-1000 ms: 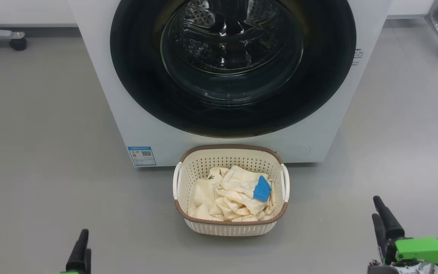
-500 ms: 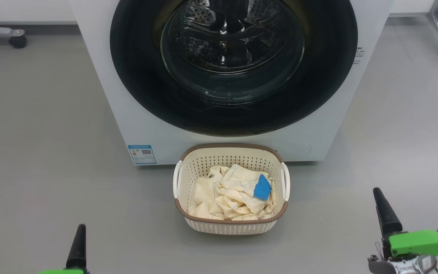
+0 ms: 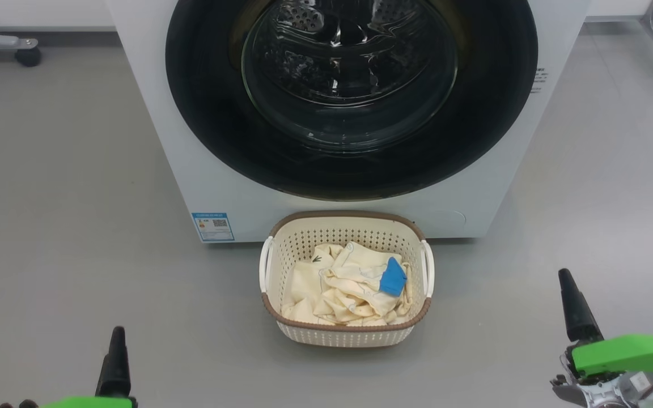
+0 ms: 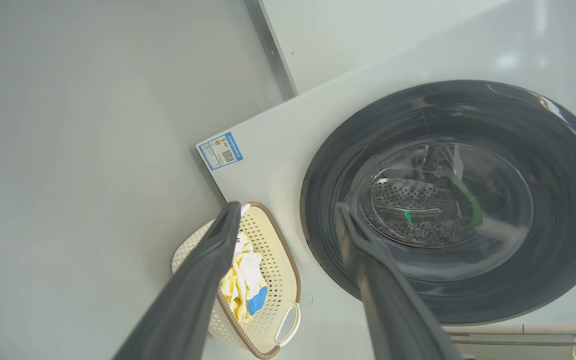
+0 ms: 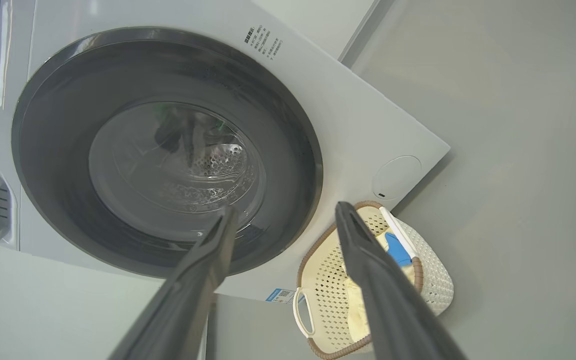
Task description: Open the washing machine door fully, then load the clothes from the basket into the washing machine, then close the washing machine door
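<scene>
A white washing machine (image 3: 236, 209) stands on a grey floor (image 3: 66, 198), seen from above and in front. Its round door (image 3: 207, 130), a wide glossy black ring around a bulging glass window, is closed flat against the machine's front. The holes of the steel drum show through the glass. A small blue and white sticker (image 3: 212, 226) sits at the lower left corner of the machine's front, and a round cover (image 5: 396, 177) is set into the lower right corner.

Just in front of the machine's foot, below the middle of the door, a small cream basket (image 3: 343, 335) with a brown rim and two white handles stands upright on the floor. Whether it touches the machine cannot be told. Inside it lie the clothes (image 3: 338, 289), a crumpled heap of pale cream cloth with thin blue line drawings and a bright blue patch (image 3: 393, 277) toward the basket's right side.

The left claw (image 4: 287, 206) hangs at the near left, well apart from the basket, its two long dark fingers spread wide with nothing between them. The right claw (image 5: 284, 207) hangs at the near right, equally far from the basket, fingers spread wide and empty, with a bright green part (image 3: 627, 354) behind them. At the far edges of the floor, either side of the machine, stand metal legs on black wheels (image 3: 28, 55)
</scene>
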